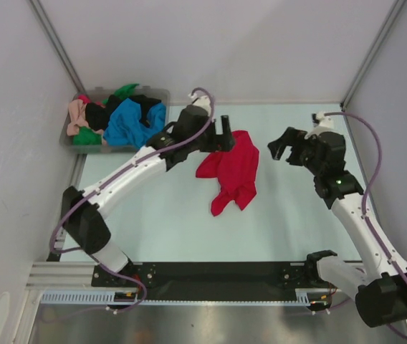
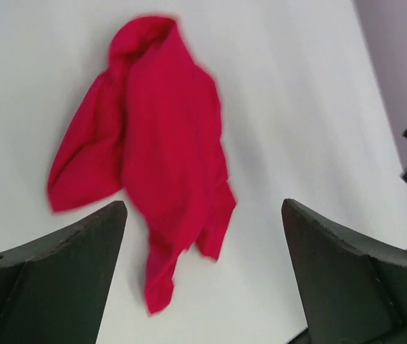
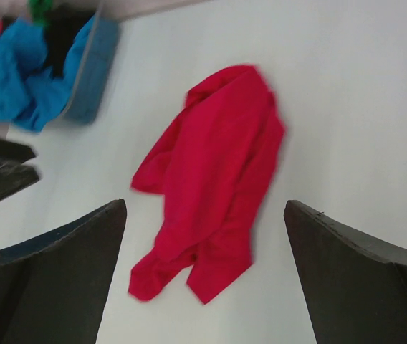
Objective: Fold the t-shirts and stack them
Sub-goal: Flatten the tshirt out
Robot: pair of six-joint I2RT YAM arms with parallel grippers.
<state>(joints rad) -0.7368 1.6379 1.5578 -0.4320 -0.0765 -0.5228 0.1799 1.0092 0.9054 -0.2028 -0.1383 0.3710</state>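
Bin [image 1: 153, 91]: clear grey plastic, at the far left corner of the pale tabletop [image 1: 153, 215], against the left wall.
Bin contents: a loose heap of t-shirts. The peach-pink shirt [image 1: 77, 111] lies at the left end, the green shirt [image 1: 125, 91] at the far rim, the black shirt [image 1: 146, 104] in the middle, and the blue shirt [image 1: 130, 120] spills over the right front edge.
Left hand [image 1: 226, 129]: reached out from the left base to mid-table, just beside the top left edge of the red t-shirt [image 1: 233, 166]. Its fingers are spread wide and grip nothing; in the left wrist view the shirt lies on the tabletop below the gap.
Red t-shirt: crumpled and unfolded near the centre of the tabletop, between the two hands and well apart from the bin. It narrows toward the near end.
Right hand [image 1: 282, 147]: to the right of the red t-shirt and apart from it, pointing toward it. Its fingers are spread wide and empty.
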